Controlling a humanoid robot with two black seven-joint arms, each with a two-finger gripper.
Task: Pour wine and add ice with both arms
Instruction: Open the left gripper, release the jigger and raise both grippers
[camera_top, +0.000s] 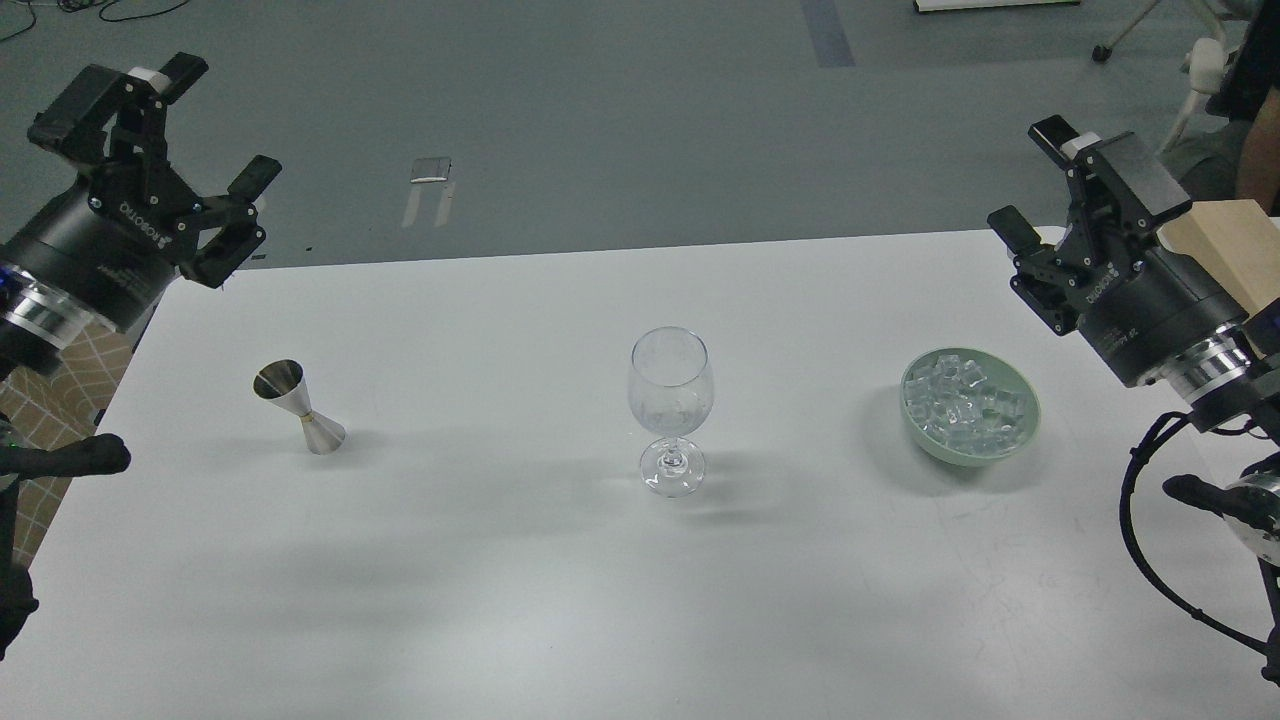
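Note:
An empty clear wine glass (671, 405) stands upright at the middle of the white table (560, 600). A steel jigger (298, 406) stands to its left. To the right, a pale green bowl (1028, 430) holds a heap of clear ice (966, 405) cubes. My left gripper (222, 122) hangs open above the table's far left corner, well above and behind the jigger. My right gripper (1030, 175) is open too, raised behind and to the right of the bowl. Neither holds anything. No wine shows in view.
A tan wooden block (1235, 250) lies at the table's far right edge behind my right arm. Beyond the table's far edge is grey floor. A chair and a person's arm show at the top right corner.

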